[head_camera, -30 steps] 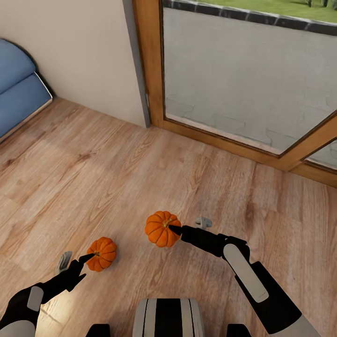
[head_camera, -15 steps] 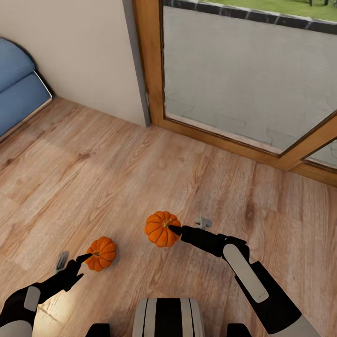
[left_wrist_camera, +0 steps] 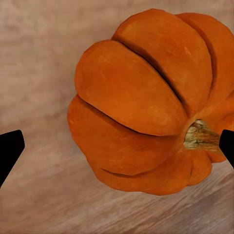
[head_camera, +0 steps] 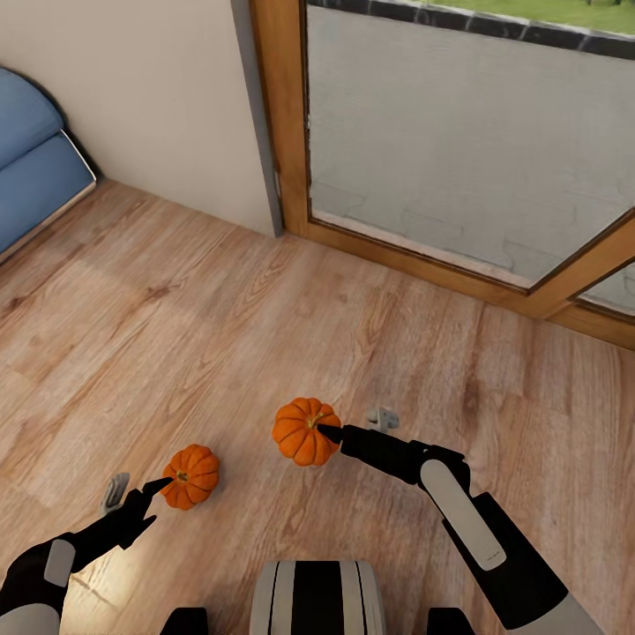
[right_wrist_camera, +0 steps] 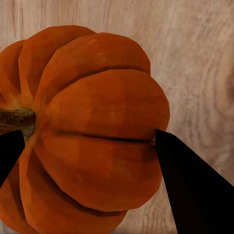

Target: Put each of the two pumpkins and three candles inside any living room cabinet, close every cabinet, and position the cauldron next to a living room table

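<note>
- Left gripper (head_camera: 159,488): fingers spread wide, one black tip beside the stem of the left pumpkin (head_camera: 190,477), the other clear of it; nothing clamped. That pumpkin rests on the wood floor (head_camera: 176,335).
- Right gripper (head_camera: 324,432): both fingertips pressed against the right pumpkin (head_camera: 303,430), gripping it.
- Farther: wall (head_camera: 150,97), wood-framed glass door (head_camera: 459,132), blue sofa (head_camera: 35,168) at left.

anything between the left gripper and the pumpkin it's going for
No, nothing visible. The left gripper is open on the left pumpkin, one fingertip by the stem, only bare wood floor around. The right gripper already grips the other pumpkin.
</note>
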